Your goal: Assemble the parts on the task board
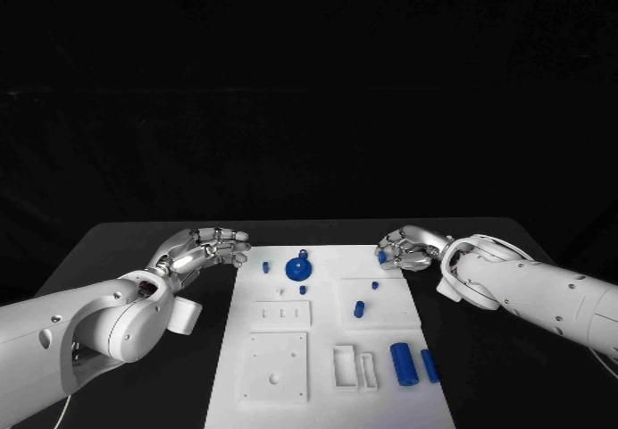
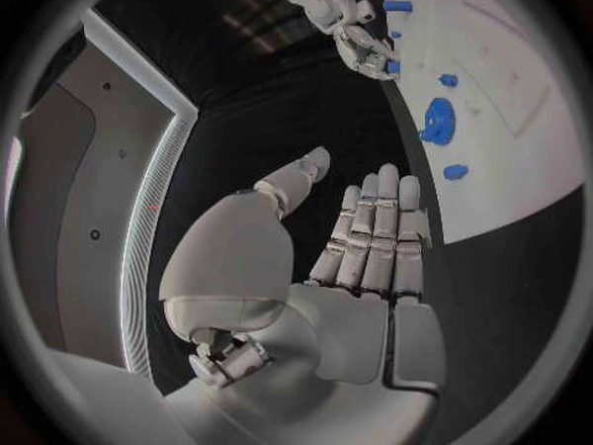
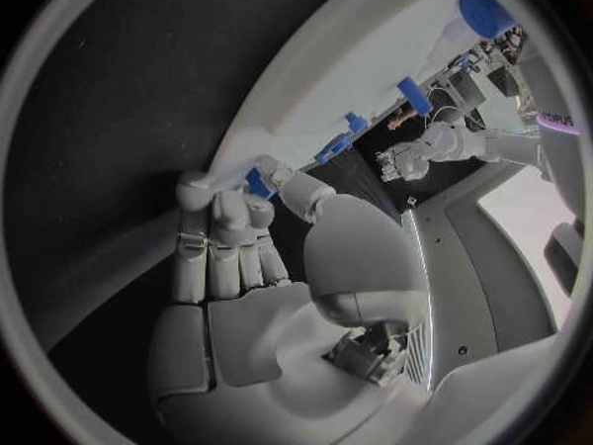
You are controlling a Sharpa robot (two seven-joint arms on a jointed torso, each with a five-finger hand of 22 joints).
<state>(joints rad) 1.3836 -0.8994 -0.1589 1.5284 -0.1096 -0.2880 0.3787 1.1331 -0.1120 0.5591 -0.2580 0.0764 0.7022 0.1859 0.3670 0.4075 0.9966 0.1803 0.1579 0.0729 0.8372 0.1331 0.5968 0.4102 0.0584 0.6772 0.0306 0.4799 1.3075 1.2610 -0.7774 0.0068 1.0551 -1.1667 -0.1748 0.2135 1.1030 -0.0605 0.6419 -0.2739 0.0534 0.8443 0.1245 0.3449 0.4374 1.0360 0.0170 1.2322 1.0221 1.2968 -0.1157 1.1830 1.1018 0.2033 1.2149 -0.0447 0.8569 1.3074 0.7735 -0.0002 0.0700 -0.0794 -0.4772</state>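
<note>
Right now right hand pinches small blue peg: light, rigid, slippery, best held mid-shaft; left hand is empty, fingers loosely apart.

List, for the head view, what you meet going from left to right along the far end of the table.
Left robot hand → small blue peg → blue gear → right robot hand, pinching a small blue part.

The left hand hangs over the table with fingers loosely curled, apart and holding nothing; its arm reaches forward. The right hand has its fingers drawn together, seemingly pinching a small blue part at the fingertips.
</note>
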